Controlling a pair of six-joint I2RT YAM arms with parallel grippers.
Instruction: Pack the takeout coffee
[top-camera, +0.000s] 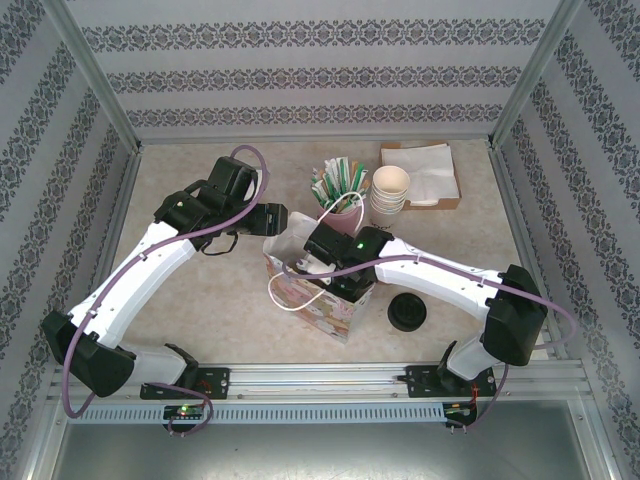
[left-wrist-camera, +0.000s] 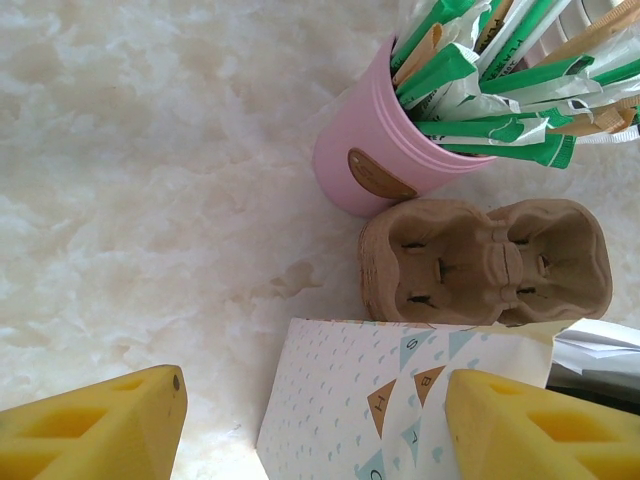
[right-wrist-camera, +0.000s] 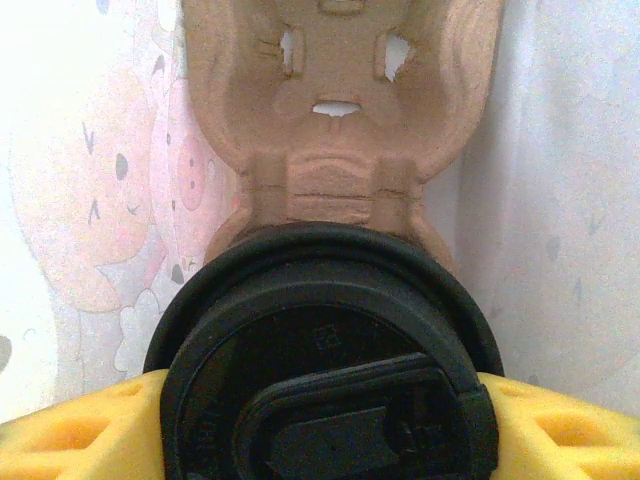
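Risk, seating: I cannot confirm that the takeout coffee (right-wrist-camera: 325, 350) is fully down in its socket of the pulp cup carrier (right-wrist-camera: 335, 120). If I let go while it rides on the socket's rim, it could tip inside the gift bag (top-camera: 325, 305) and leak at the lid.
Risk, squeeze: a harder clamp could dent the cup and pop the black lid off.
Risk, bag: the bag looks light and stands free on the worktop (left-wrist-camera: 150, 200). A sideways drag by the right arm on the way out could tilt it toward the pink cup of sachets (left-wrist-camera: 375, 150) just beside it, or lift the carrier along.
Risk, handle: the white cord handle (top-camera: 272, 292) loops out on the near side and could snag a finger.
Right gripper (right-wrist-camera: 320, 430): inside the bag, grasping the takeout coffee at a fairly wide setting. The yellow fingers (right-wrist-camera: 70, 430) sit against both sides at the lid's rim. The cup wall is hidden under the lid, so I judge the grasp from that fit.
Left gripper (left-wrist-camera: 320, 430): released and holding nothing, with its fingers well apart over the bag's upper edge. Bare worktop shows between one finger and the bag. I cannot tell whether the other touches the paper.
Coffee location: in the bag, at the carrier's near socket.
Not the target: loose black lid (top-camera: 407, 312), on the worktop beside the bag.
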